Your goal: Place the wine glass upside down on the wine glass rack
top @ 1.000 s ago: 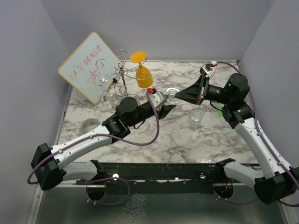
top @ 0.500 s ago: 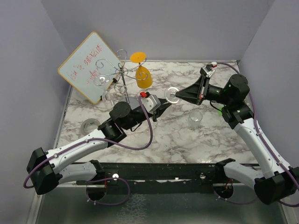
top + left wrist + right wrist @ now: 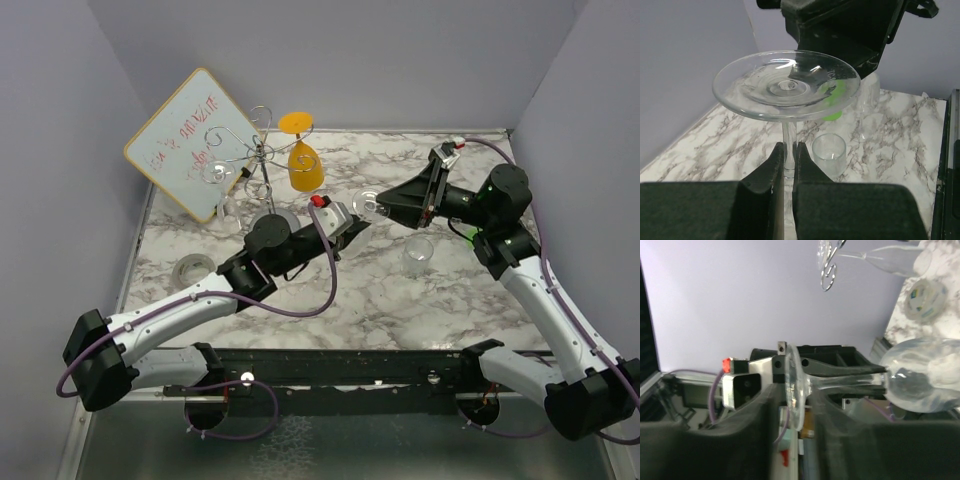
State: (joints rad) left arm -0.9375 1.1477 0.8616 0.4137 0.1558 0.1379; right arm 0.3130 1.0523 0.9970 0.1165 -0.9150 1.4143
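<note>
Standing back left, the wine glass rack (image 3: 258, 155) has free arms. At centre, the left gripper (image 3: 788, 162) clenches the wine glass (image 3: 786, 85) by its stem, held aloft. The right gripper (image 3: 790, 390) straddles the foot, spread (light, slippery, brittle: probably safest held by the stem).

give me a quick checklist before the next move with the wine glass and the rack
1. Grip: the left gripper is shut on the stem of the wine glass: ok.
2. Hold of the right gripper on the foot: cannot tell. The foot's rim sits between its fingers, but contact is unclear.
3. Free curled arm on the wine glass rack: ok, the top curl looks empty.
4. Glass at the rack: not ok, it is apart from it, to the rack's right.
5. Route in: cannot tell. The orange glass hangs on the rack's side facing the held glass.
</note>
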